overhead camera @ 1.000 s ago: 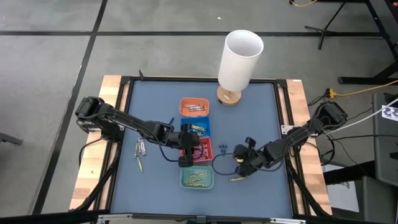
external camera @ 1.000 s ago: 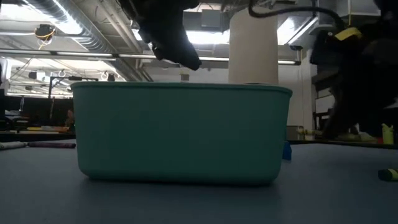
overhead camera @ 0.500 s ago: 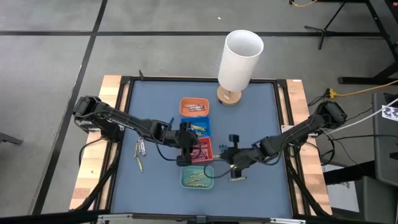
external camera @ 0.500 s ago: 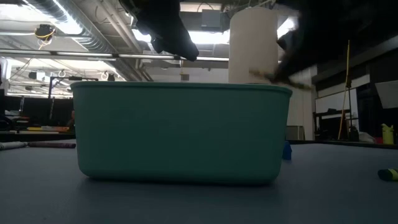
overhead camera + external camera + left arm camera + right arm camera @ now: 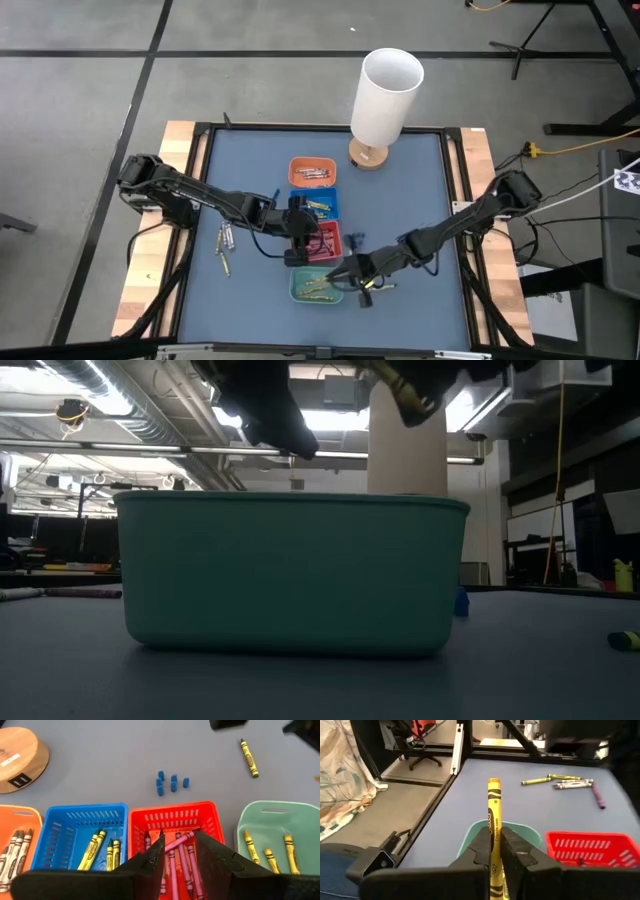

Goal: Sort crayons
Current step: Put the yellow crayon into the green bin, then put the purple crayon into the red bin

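Gripping yellow crayon (image 5: 493,827), jaws shut

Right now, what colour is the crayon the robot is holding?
Yellow. The crayon pinched in the right gripper shows best in the right wrist view.

Two slim dark jointed arms (image 5: 210,198); black cables; matte black fingers (image 5: 150,862)

yellow crayon (image 5: 493,815) pinched upright between right fingers (image 5: 481,845) above green tray (image 5: 470,832); pink crayons (image 5: 180,857) lie in red tray under left fingers (image 5: 155,855).
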